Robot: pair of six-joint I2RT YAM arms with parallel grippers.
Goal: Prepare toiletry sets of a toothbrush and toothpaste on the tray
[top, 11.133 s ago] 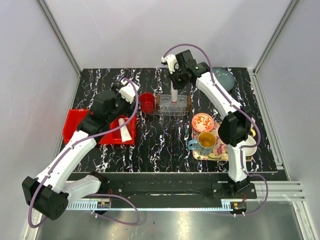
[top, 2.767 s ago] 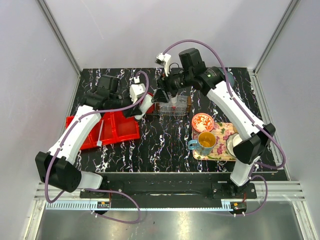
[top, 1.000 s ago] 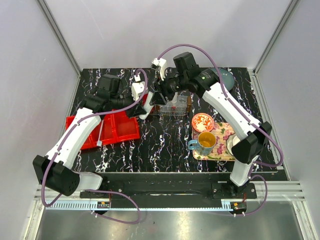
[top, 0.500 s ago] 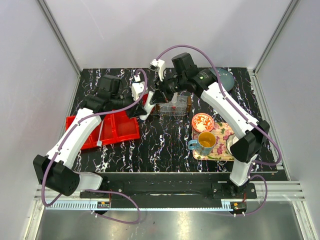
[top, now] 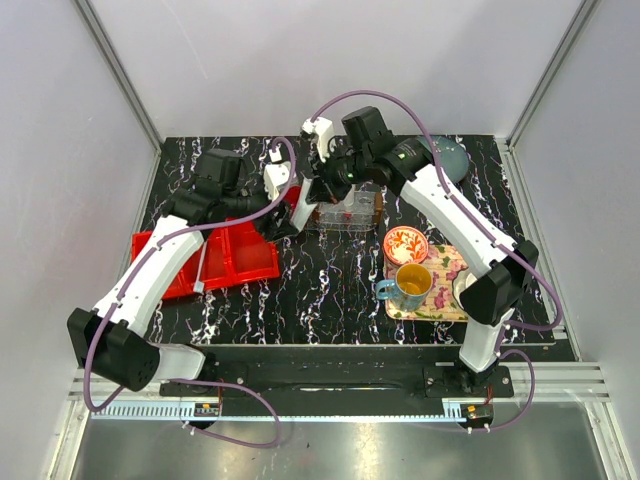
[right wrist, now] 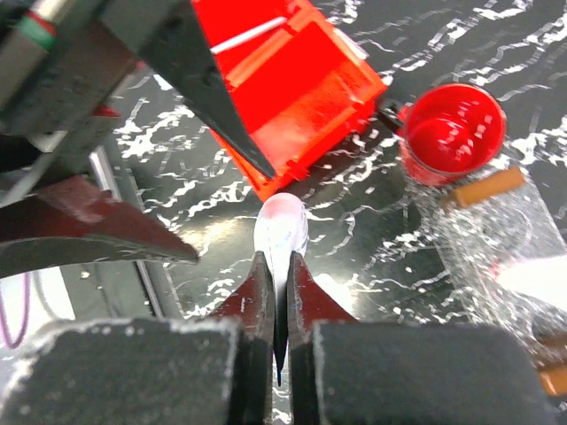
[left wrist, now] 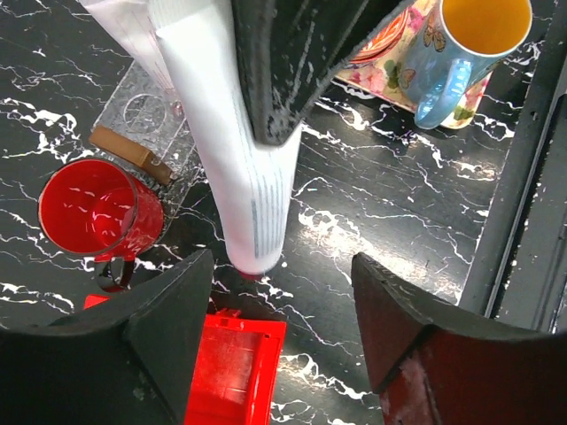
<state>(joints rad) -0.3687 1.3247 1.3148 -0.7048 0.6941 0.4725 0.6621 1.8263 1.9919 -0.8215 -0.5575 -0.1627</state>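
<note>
- Now pinching the toothpaste (right wrist: 282,228) by its flat end in the closed right gripper (right wrist: 276,266), dangling it just beside the red cup (left wrist: 97,208).
- Spreading the left gripper (left wrist: 282,266) wide around its lower tip, not touching.

Black desk (top: 330,290), veined with white marbling, fills a booth of plain pale-grey walls (top: 330,60), framed at the back corners by slanting aluminium posts (top: 120,80). A slotted aluminium rail (top: 570,378) lines the near edge, above a brushed metal sheet (top: 330,445). Lighting is soft and even.
</note>
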